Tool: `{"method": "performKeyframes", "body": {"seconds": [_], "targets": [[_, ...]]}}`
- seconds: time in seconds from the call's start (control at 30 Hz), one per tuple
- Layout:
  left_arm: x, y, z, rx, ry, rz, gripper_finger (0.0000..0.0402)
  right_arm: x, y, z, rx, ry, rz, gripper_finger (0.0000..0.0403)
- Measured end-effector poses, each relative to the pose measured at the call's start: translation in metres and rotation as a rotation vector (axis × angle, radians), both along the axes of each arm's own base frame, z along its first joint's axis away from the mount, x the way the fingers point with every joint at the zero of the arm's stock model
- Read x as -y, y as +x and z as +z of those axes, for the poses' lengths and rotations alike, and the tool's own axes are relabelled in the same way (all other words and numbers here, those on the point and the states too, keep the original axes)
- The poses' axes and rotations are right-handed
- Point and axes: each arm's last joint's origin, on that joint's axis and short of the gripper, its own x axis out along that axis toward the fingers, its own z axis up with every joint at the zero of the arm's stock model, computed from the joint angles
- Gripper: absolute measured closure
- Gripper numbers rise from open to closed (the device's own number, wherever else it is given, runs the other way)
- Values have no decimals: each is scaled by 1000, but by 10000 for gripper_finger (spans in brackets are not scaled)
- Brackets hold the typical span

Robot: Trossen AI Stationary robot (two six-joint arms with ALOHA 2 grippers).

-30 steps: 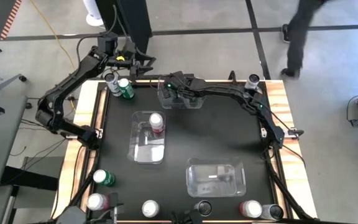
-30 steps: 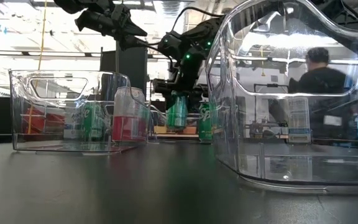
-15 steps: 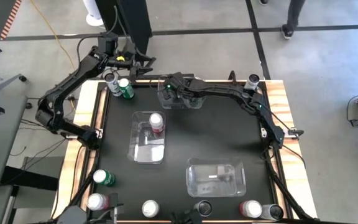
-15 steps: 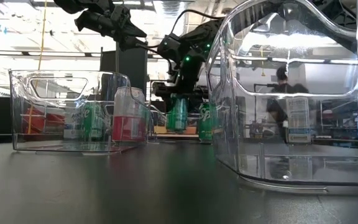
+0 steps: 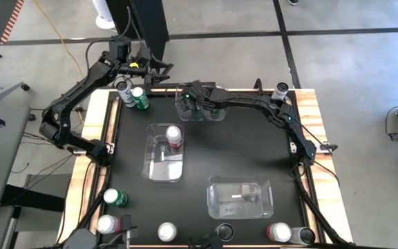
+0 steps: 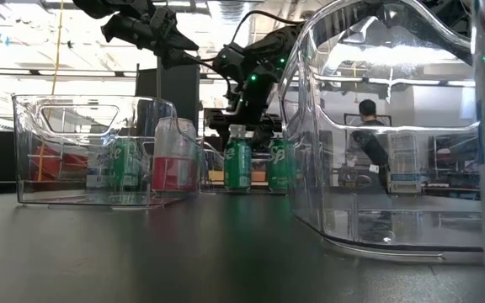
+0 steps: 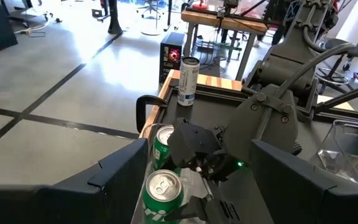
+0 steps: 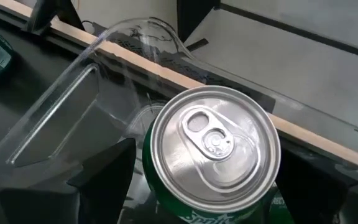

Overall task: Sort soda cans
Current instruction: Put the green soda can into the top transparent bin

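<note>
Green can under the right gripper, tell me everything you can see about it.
The green can is a small metal-looking cylinder with a green body, pale lettering and a silver top. Its pull tab lies flat and the mouth is unopened. It stands upright inside the clear bin at the table's far edge. In the low view its base looks level with the other standing cans. The right gripper is directly above it, straddling its top. The left gripper waits off the table's far left corner.

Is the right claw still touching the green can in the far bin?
Cannot tell. In the right wrist view the right claw flanks the green can, but no contact or gap shows.
</note>
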Motion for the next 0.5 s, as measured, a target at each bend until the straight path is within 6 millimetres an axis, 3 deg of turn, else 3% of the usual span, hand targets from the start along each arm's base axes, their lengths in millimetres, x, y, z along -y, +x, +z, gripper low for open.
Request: {"method": "performKeyframes", "body": {"seconds": [0.5], "targets": [[0,0,-1,-10,4,-4,125,-4,4,5,-12,-91,-3,34]]}}
